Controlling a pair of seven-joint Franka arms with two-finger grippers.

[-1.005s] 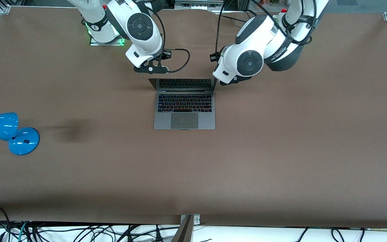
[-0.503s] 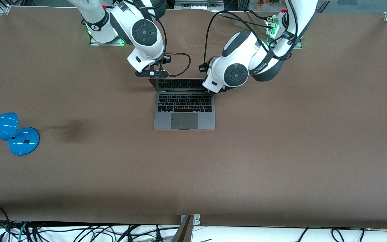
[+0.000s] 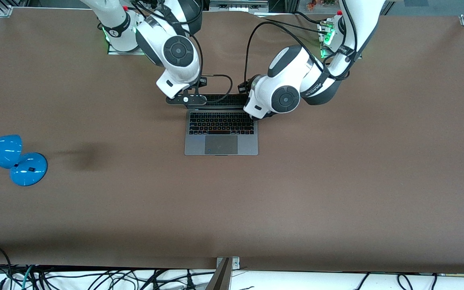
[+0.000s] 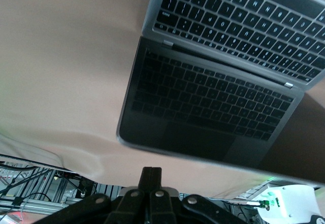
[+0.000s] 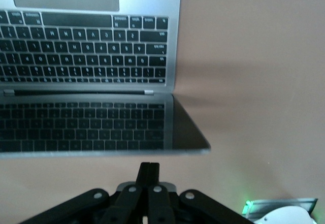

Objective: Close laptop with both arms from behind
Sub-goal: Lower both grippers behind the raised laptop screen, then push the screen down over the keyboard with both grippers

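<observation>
The laptop point(image 3: 221, 133) sits open in the middle of the brown counter point(image 3: 336, 181), its dark screen point(image 5: 86, 125) tilted up and mirroring the keyboard point(image 3: 221, 123). The right tool point(image 5: 149, 176) is at the lid's top edge toward the right arm's end of the counter, fingers pressed together with nothing between them, and the left tool point(image 4: 151, 179) is at the same edge toward the left arm's end, fingers likewise pressed together on nothing. A blue lamp point(image 3: 10, 159) lies near the counter's edge at the right arm's end, well apart from the laptop.
</observation>
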